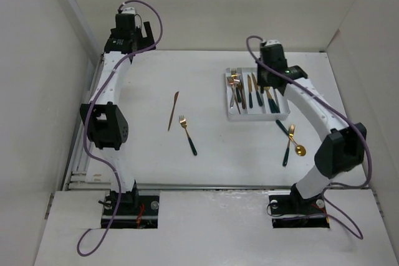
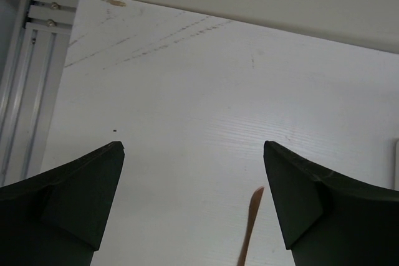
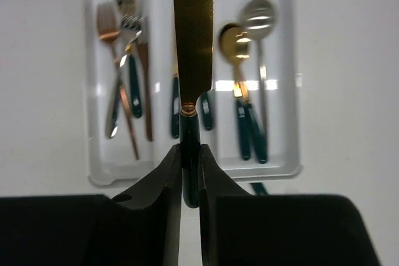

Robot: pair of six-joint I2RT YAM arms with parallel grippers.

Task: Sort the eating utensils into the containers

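The right gripper (image 3: pixel 190 154) is pinching a knife (image 3: pixel 193 42) by its dark handle, with the blade pointing ahead of the fingers over the tray (image 3: pixel 93 123). If it is dropped tilted, it risks landing across two slots. The left gripper (image 2: pixel 193 147) is gaping wide and gripping nothing.

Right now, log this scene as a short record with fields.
left jaws: open, holding nothing
right jaws: shut on the dark handle of a gold-bladed knife, held above the tray
tray, left compartment: forks
tray, middle compartment: knives
tray, right compartment: spoons
loose on the table: all-gold knife; dark-handled fork; gold spoon crossing another dark-handled utensil
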